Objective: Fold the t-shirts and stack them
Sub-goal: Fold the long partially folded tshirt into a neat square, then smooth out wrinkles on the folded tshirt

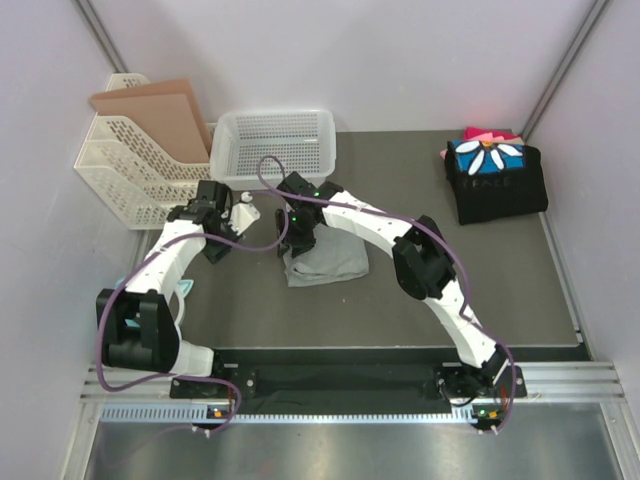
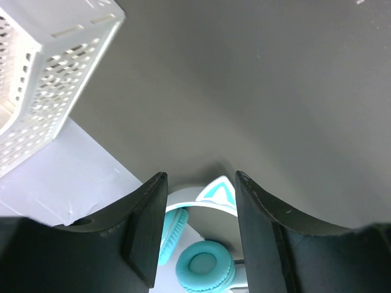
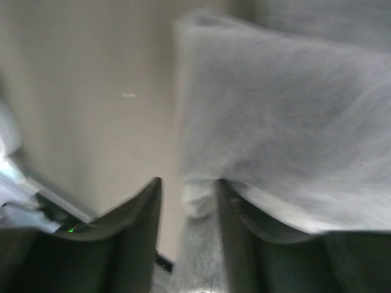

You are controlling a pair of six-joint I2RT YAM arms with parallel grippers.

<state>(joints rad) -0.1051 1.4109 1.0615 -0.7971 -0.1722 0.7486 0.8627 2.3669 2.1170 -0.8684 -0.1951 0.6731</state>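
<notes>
Just in front of the white basket (image 1: 275, 140), on the dark mat (image 1: 520, 280), lies the grey t-shirt (image 1: 330, 260), folded into a small, roughly square packet. Its left edge sits under the right gripper (image 1: 297, 243), which comes down on it from above. The right wrist camera is blurred. There the cloth fills the upper right, and a folded corner of it pokes down into the gap between the two fingers (image 3: 137, 232). The corner lies against the finger on the picture's right, while a strip of bare surface shows between it and the other finger. So the fingers stand a little apart around the corner, not pinched on it.

In front of the basket's left corner, the left gripper (image 2: 198, 177) hangs well apart from the shirt. Its fingers (image 2: 143, 226) are spread with nothing between them. Past them the mat shows, and under them teal-and-white headphones (image 2: 204, 268).

To the right of the basket, well apart from it by the mat's far right corner, the other t-shirts are stacked. A black one (image 1: 497, 190) with a blue panel and a white daisy lies on top, and pink and red ones (image 1: 482, 133) peek out behind it. Just left of the basket a white file rack (image 1: 115, 170) holds a brown folder (image 1: 150, 110).
</notes>
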